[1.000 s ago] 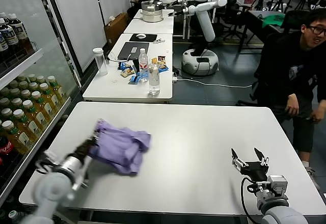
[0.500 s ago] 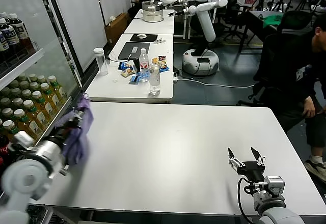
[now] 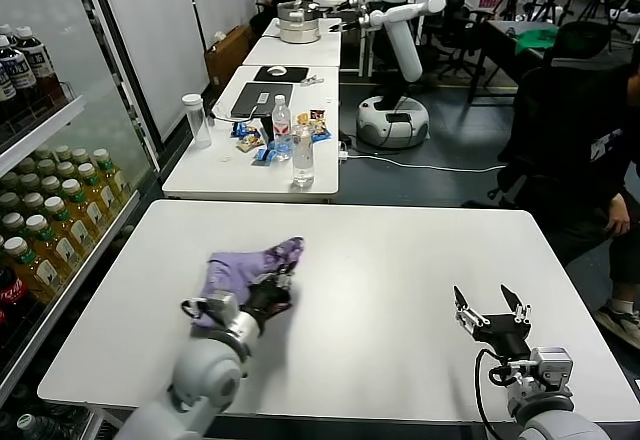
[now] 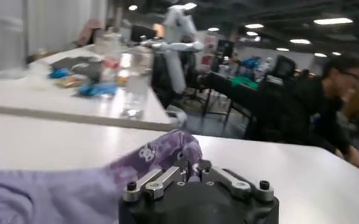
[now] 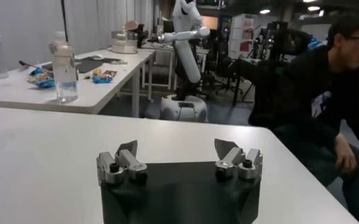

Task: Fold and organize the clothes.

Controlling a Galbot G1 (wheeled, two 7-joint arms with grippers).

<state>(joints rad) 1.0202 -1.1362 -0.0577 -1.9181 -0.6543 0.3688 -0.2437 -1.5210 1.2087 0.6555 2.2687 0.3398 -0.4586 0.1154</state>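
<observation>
The lavender T-shirt [image 3: 248, 268] lies bunched on the white table [image 3: 400, 260], left of its middle. My left gripper [image 3: 272, 288] is shut on a fold of the shirt at the bundle's right side. In the left wrist view the jaws stand closed on the purple fabric [image 4: 161, 155], which spreads away under the gripper [image 4: 192, 168]. My right gripper [image 3: 491, 309] is open and empty near the table's front right; the right wrist view shows its fingers [image 5: 125, 153] wide apart over bare table.
A shelf of bottled drinks [image 3: 45, 210] stands at the left. A second table [image 3: 250, 160] behind holds bottles, snacks and a laptop. A person [image 3: 590, 130] sits at the right, past the table's edge. Another robot [image 3: 400, 50] stands far back.
My left arm swung the shirt out to the table's left edge and lifted it, then brought it back down onto the table, a little right of where it began. The right gripper stayed put.
</observation>
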